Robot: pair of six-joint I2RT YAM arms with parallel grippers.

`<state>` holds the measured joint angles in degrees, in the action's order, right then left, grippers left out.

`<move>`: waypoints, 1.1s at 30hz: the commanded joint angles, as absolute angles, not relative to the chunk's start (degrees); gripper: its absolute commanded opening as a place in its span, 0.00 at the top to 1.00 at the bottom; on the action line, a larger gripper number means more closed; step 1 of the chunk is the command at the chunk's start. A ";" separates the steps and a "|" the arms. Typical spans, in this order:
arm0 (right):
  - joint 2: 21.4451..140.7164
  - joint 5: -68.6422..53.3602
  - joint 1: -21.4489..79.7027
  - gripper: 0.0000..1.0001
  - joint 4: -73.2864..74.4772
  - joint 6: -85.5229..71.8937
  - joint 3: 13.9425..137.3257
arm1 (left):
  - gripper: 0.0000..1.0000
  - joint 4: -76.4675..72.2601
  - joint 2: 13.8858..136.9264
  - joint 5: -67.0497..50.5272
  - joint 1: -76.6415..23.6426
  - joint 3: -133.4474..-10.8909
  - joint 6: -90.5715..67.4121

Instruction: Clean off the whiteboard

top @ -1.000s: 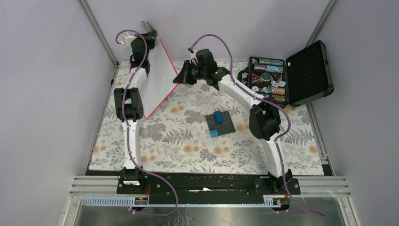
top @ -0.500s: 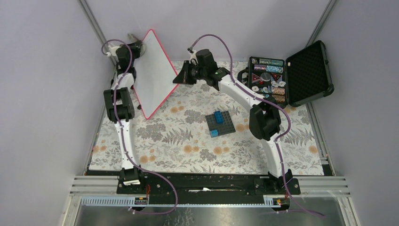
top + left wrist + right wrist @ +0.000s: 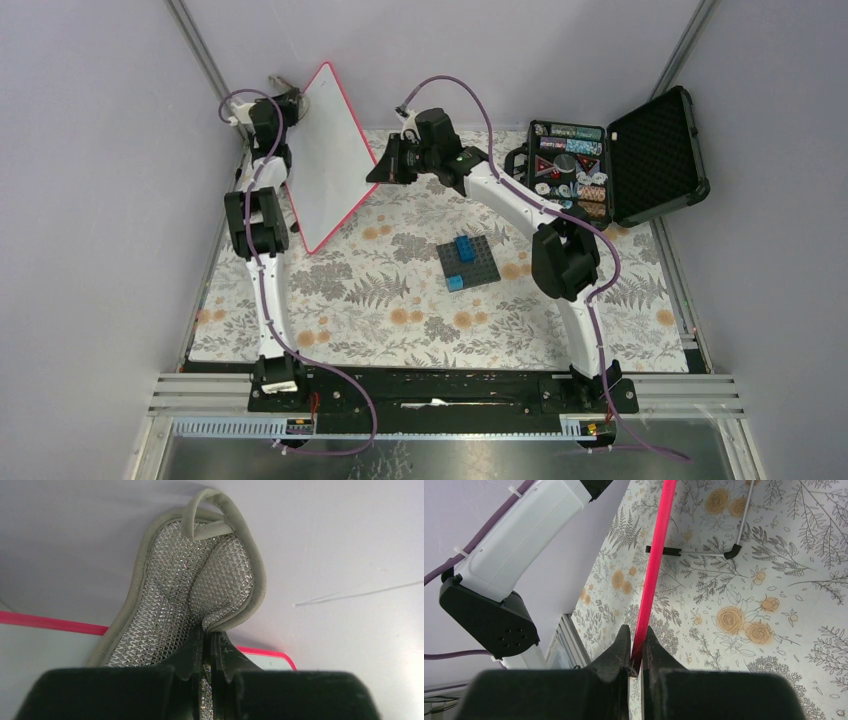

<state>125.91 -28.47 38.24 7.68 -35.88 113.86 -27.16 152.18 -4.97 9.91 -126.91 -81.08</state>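
The whiteboard (image 3: 328, 165), white with a thin red-pink frame, stands tilted on one corner at the back left of the floral cloth. The face seen from above looks plain white. My right gripper (image 3: 378, 168) is shut on its right edge; in the right wrist view the red frame (image 3: 654, 565) runs edge-on between the fingers of that gripper (image 3: 635, 641). My left gripper (image 3: 283, 103) hangs by the board's upper left edge, shut on a silver mesh wiping pad (image 3: 195, 575) with grey trim and a loop. The whiteboard frame (image 3: 50, 623) shows just behind the pad and the left gripper (image 3: 207, 631).
An open black foam-lined case (image 3: 655, 150) with small colourful pieces sits back right. A dark baseplate (image 3: 470, 264) with blue bricks lies mid-table. A thin wire piece with black ends (image 3: 724, 553) rests on the cloth behind the board. The grey walls stand close to the left arm (image 3: 519, 540).
My left arm swung left off the board's top edge with the pad, and is still moving. The board hardly moved, but shows more of its white face. The right gripper stayed clamped.
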 commanded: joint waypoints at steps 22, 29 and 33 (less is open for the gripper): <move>123.79 -41.38 43.78 1.00 8.19 -24.65 112.01 | 1.00 -28.07 148.90 -11.71 7.37 -131.19 -82.40; 124.60 -41.44 43.79 1.00 8.20 -25.30 112.77 | 1.00 -27.82 151.42 -15.06 10.83 -126.26 -80.48; 124.72 -41.23 43.86 1.00 8.23 -25.49 112.98 | 1.00 -29.51 150.49 -15.08 10.49 -122.60 -80.12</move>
